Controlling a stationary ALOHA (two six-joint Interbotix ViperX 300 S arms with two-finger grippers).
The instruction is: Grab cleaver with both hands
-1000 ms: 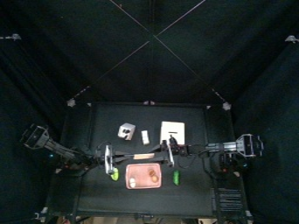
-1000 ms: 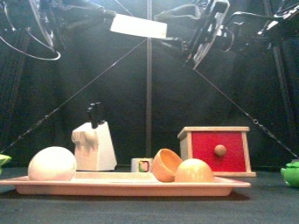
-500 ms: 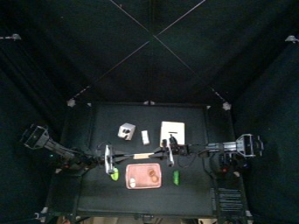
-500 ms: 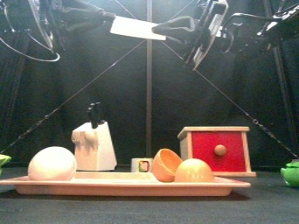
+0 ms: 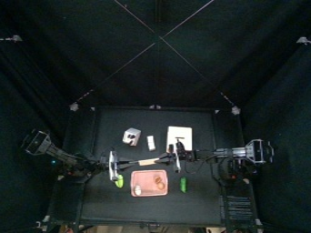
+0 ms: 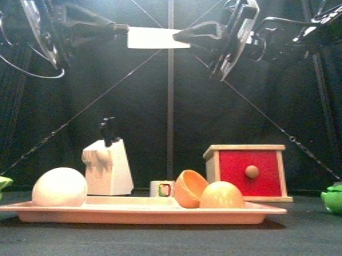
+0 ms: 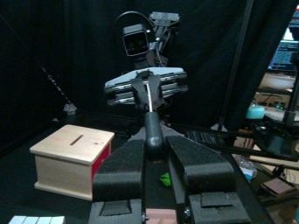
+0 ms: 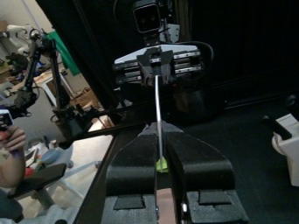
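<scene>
The cleaver [image 6: 158, 38] hangs high above the table, its pale blade level and broadside in the front view. My left gripper [image 6: 115, 34] is shut on its black handle [image 7: 152, 129], which runs out between the jaws in the left wrist view. From the other side my right gripper [image 6: 197, 34] is closed on the blade's end. In the right wrist view the blade shows edge-on as a thin line [image 8: 156, 109] between that gripper's jaws. From above, both grippers [image 5: 115, 167] [image 5: 176, 164] face each other over the table's front half.
Below them a pink tray [image 6: 134, 211] holds a white egg [image 6: 59, 187] and two halves of an orange-brown eggshell. Behind it stand a knife block [image 6: 108, 160] and a red-fronted wooden box [image 6: 246, 170]. Green objects [image 6: 331, 197] lie beside the tray's ends.
The right gripper's jaws have closed on the blade. The cleaver has swung from a tilt to level. The left arm kept its hold on the handle.
</scene>
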